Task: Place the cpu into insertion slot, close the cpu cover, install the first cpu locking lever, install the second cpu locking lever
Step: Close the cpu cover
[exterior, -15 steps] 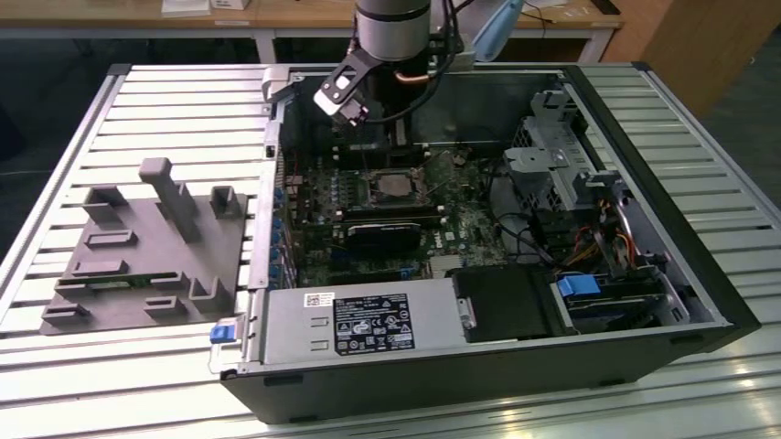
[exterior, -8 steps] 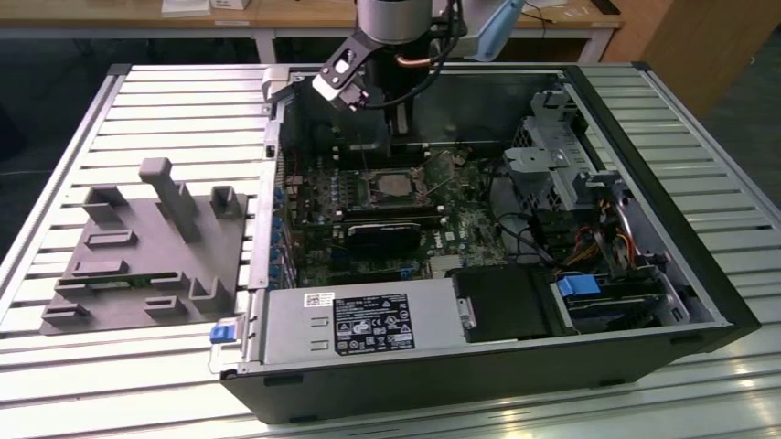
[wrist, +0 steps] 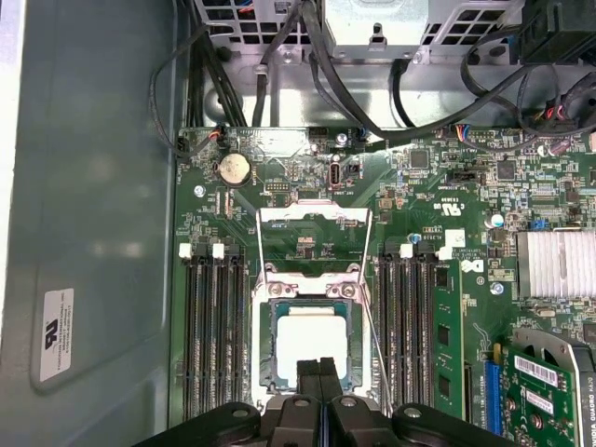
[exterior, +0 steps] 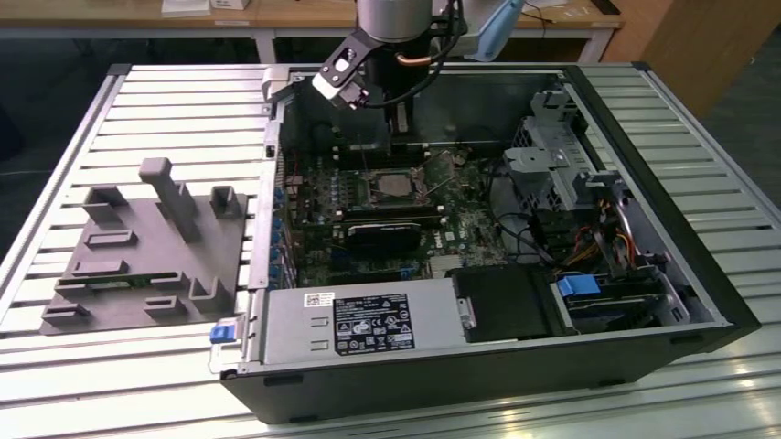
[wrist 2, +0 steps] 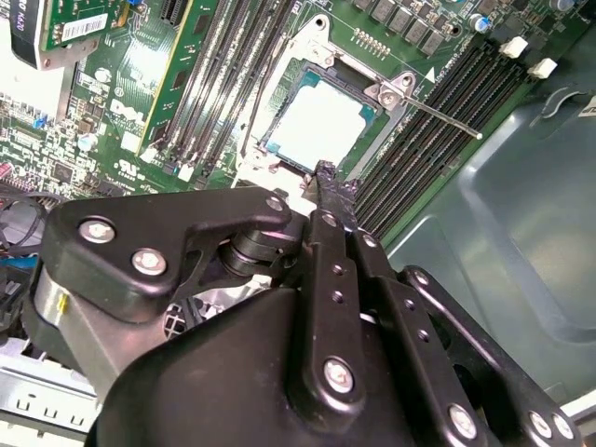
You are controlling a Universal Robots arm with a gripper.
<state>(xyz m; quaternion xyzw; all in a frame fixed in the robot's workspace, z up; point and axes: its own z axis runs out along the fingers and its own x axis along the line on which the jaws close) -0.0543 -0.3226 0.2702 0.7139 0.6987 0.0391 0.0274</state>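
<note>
- The cpu [wrist: 310,343] lies flat and square inside the slot [wrist: 307,287], its pale metal top facing up. I judge the first step done.
- The gripper [wrist: 319,372] hangs just above the cpu's near edge. Its fingers are pressed together with nothing between them. That narrow tip suits nudging or pressing small parts here, not carrying.
- The cover [wrist: 315,216] is swung back off the slot, and the green board [wrist: 438,186] shows through its square window. Lying back like that, it leaves the slot free from above, which is why the cpu could sit in it. The cover is not yet closed.
- A lever [wrist 2: 438,116] juts out from the slot's corner across the memory slots [wrist: 214,326], unhooked. Released, it lets the cover stay open, so neither lever step looks done.
- The case [exterior: 488,366] lies on its side on the slatted counter [exterior: 146,91] with its open side up, so the arm can come straight down onto the board.
- A grey fixture [exterior: 146,247] sits beside the case, on the exterior view's left, well apart from the gripper. It probably holds parts for pickup.
</note>
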